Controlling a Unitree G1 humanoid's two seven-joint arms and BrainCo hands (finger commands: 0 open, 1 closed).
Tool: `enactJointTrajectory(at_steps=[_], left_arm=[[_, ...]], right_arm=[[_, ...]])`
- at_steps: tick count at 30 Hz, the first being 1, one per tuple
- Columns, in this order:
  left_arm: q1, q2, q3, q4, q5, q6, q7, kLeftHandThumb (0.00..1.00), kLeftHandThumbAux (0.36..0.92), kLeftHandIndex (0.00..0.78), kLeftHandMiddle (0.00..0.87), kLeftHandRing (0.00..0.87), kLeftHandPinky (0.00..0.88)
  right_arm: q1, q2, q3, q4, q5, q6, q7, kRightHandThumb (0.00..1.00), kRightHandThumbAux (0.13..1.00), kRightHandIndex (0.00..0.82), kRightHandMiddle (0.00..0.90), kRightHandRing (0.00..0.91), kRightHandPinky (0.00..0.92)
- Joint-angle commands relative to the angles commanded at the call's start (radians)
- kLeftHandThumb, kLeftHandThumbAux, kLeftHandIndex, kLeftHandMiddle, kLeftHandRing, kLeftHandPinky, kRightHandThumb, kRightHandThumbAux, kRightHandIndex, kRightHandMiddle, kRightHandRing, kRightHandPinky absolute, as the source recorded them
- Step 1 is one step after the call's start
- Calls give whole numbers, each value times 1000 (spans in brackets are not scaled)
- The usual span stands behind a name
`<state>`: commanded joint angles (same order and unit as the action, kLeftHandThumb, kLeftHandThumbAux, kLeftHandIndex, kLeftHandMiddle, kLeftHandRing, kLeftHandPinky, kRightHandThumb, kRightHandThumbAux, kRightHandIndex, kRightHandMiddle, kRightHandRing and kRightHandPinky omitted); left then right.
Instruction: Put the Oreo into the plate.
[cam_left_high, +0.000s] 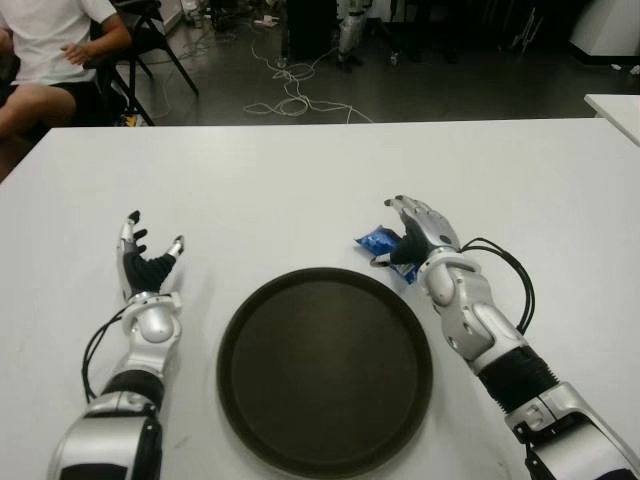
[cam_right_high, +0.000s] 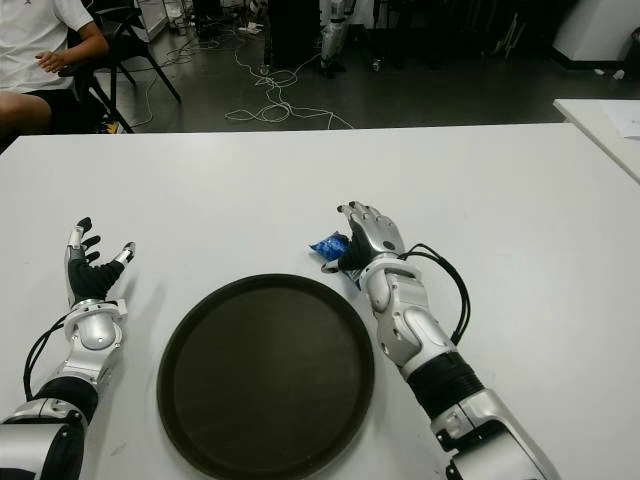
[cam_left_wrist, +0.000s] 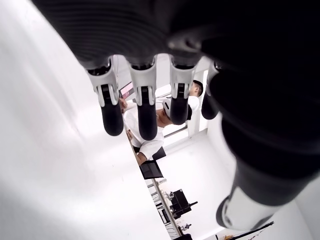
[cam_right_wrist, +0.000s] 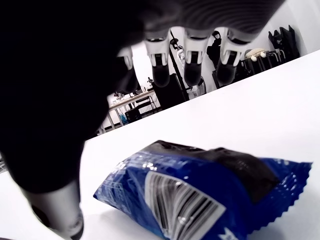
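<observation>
My left hand (cam_left_high: 148, 268) shows left of the dark round plate (cam_left_high: 325, 372), fingers spread, holding nothing. Past the plate's far right rim, the blue Oreo packet (cam_left_high: 381, 241) lies flat on the white desk (cam_left_high: 300, 190), barcode showing, no name legible. My right hand (cam_left_high: 415, 236) arches over its right end, fingers extended, not closed.
</observation>
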<state>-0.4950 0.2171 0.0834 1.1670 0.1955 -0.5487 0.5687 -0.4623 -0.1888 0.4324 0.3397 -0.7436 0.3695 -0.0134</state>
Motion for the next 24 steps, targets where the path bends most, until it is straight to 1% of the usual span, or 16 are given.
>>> enactJointTrajectory(at_steps=[7, 16, 19, 24], left_arm=[[-1, -2, 3, 1, -5, 2, -4, 240, 787, 107, 125, 148, 194], [1, -1, 5, 0, -8, -9, -8, 251, 785, 114, 112, 136, 184], [1, 1, 4, 1, -4, -12, -6, 246, 781, 114, 115, 144, 205], [1, 1, 5, 2, -6, -14, -9, 229, 781, 112, 118, 141, 193]], right_arm=[[-4, 2, 1, 8, -1, 5, -3, 0, 782, 0, 0, 0, 0], [-17, 6, -2, 58, 4, -9, -36, 0, 800, 0, 0, 0, 1], [-21, 10, -5, 70, 3, -2, -49, 0, 792, 0, 0, 0, 0], [-26, 14, -14, 87, 8, 1, -71, 0, 784, 0, 0, 0, 0]])
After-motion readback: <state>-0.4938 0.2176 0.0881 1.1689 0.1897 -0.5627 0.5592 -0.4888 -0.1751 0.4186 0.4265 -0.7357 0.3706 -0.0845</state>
